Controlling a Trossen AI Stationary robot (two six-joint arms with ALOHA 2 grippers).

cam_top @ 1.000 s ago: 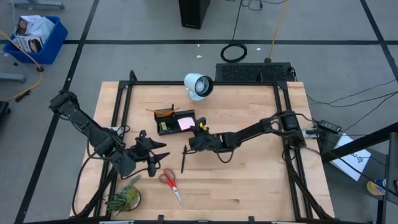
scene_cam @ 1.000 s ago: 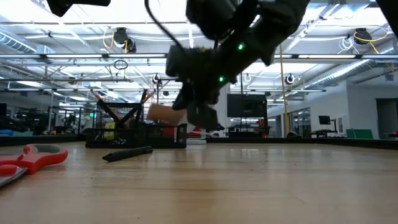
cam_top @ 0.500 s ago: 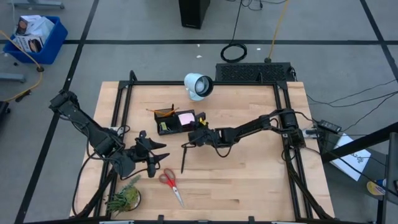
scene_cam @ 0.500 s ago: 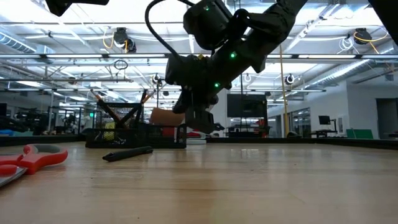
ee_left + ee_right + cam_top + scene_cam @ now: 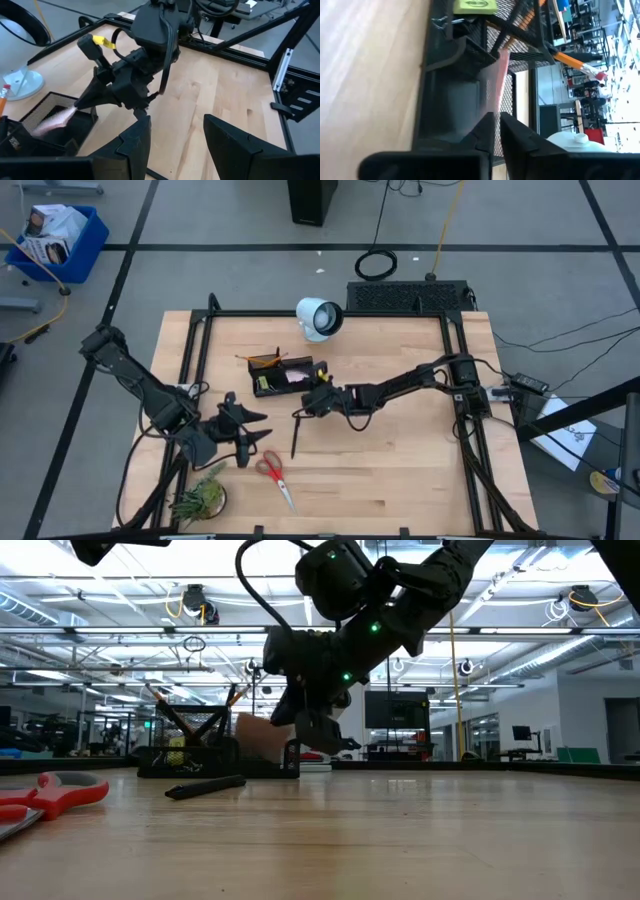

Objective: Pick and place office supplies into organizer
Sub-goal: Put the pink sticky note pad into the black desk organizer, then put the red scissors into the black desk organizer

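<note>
The pink sticky-note pad (image 5: pixel 496 85) shows blurred and tilted in the right compartment of the black mesh organizer (image 5: pixel 270 375), just beyond my right gripper (image 5: pixel 497 119). That gripper's fingers stand a narrow gap apart. It hovers at the organizer's right end (image 5: pixel 314 393). Orange pencils (image 5: pixel 262 360) lean in the organizer's left part. A black pen (image 5: pixel 296 435) and the red-handled scissors (image 5: pixel 275 476) lie flat on the table. My left gripper (image 5: pixel 248 438) is open and empty, near the scissors. My right gripper comes at the pad slanting from the table's right and above. The pad's upper edge (image 5: pixel 489 111) lies right at the fingertips. I cannot tell whether they touch it. The pad's lower part is inside the compartment (image 5: pixel 52 121).
A white lamp-like cylinder (image 5: pixel 318 317) stands behind the organizer. A green plant (image 5: pixel 200 498) sits at the near left corner. A black grille-like box (image 5: pixel 408 296) lies past the far edge. The table's right half is bare wood (image 5: pixel 420 460).
My right gripper has moved a little toward the table's left and far side, up to the organizer. The pink pad has tipped and sunk from above the organizer's rim down into the right compartment.
</note>
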